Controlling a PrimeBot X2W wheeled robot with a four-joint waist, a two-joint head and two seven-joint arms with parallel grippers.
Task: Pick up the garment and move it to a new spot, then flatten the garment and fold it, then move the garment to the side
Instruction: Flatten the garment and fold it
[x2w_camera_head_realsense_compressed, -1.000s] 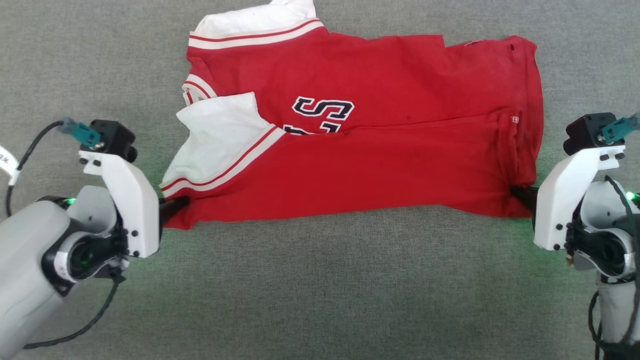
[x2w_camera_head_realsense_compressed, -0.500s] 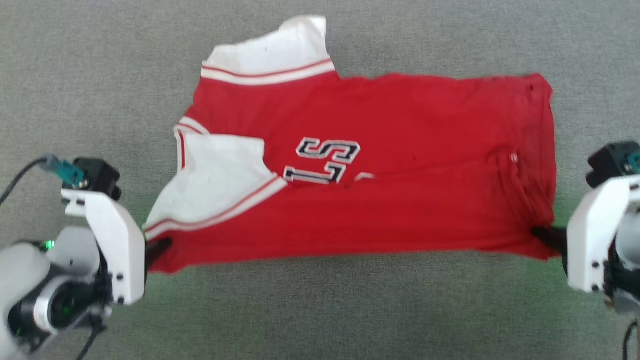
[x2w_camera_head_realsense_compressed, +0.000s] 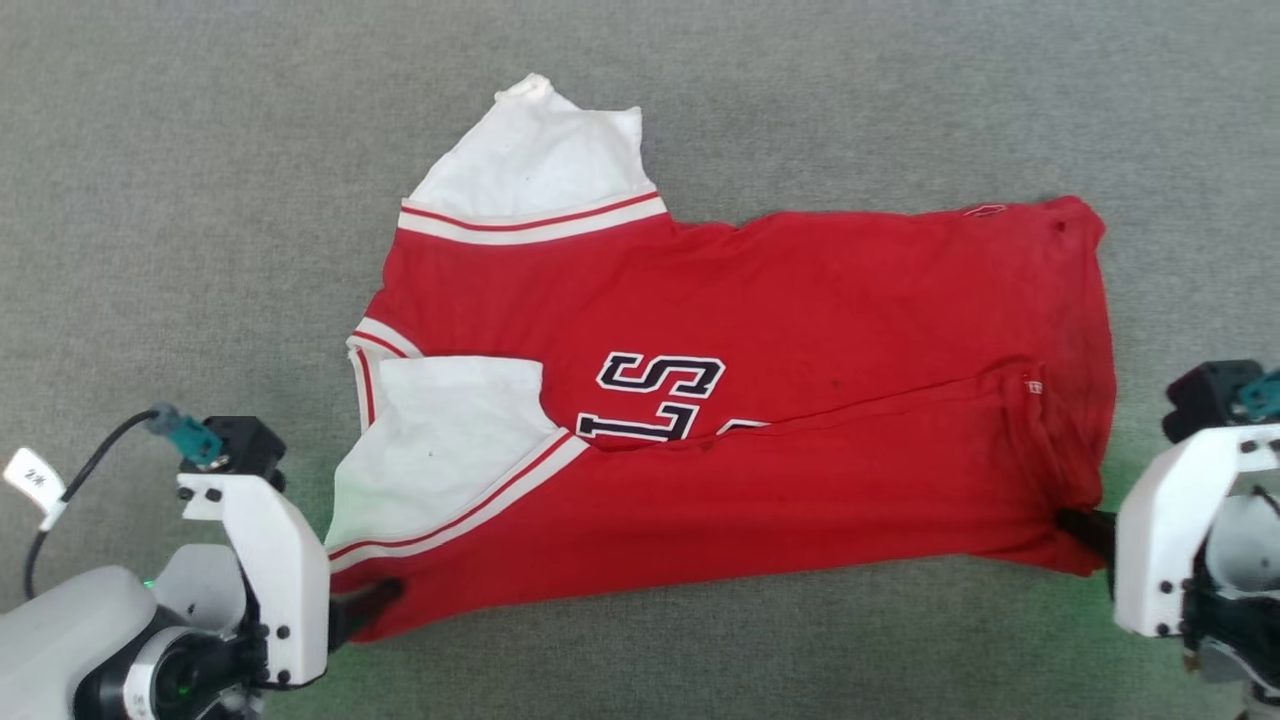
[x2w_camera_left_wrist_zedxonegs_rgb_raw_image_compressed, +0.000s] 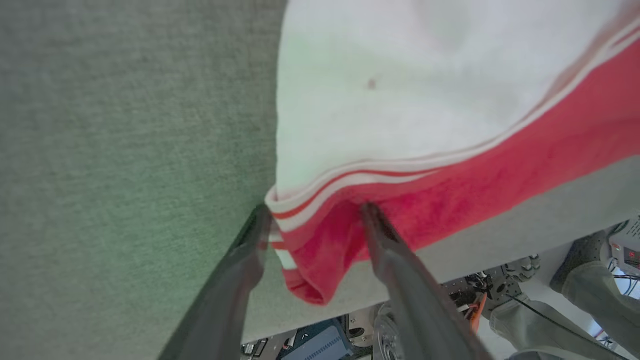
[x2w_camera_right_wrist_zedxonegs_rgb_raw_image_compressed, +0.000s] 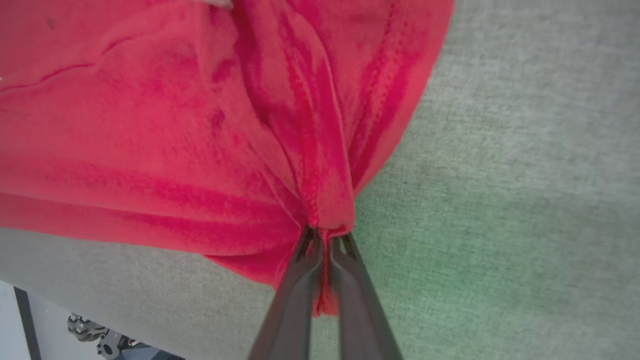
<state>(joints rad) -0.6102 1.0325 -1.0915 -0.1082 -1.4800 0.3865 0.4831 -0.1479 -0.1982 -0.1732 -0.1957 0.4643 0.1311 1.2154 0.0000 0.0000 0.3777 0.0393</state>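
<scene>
Left gripper (x2w_camera_head_realsense_compressed: 372, 600): at the lower left of the head view, low over the grey felt-covered table top (x2w_camera_head_realsense_compressed: 200, 150). In the left wrist view (x2w_camera_left_wrist_zedxonegs_rgb_raw_image_compressed: 315, 220) its two long dark fingers (x2w_camera_left_wrist_zedxonegs_rgb_raw_image_compressed: 250, 250) stand apart. The near left corner of the garment lies loose between them, unpinched, with the striped hem against one finger.

Soft bright red fabric top with white sleeve ends (x2w_camera_head_realsense_compressed: 800, 300): spread on the table at the middle of the head view, its long side running left to right, with the near portion folded up over the front. One white sleeve end (x2w_camera_head_realsense_compressed: 530, 160) points away from the robot at the far left. The other white sleeve end (x2w_camera_head_realsense_compressed: 450, 440) lies folded in over the near left part, edged with thin red-and-white stripes. Dark, white-edged lettering (x2w_camera_head_realsense_compressed: 660, 375) shows just right of that sleeve, partly covered by the fold. The right edge is creased and bunches toward the near right corner.

Right gripper (x2w_camera_head_realsense_compressed: 1075, 522): at the lower right of the head view. In the right wrist view (x2w_camera_right_wrist_zedxonegs_rgb_raw_image_compressed: 325, 240) its fingers are pressed together, clamped on the gathered near right corner of the garment (x2w_camera_right_wrist_zedxonegs_rgb_raw_image_compressed: 150, 125), with a small tail of red cloth showing between them.
</scene>
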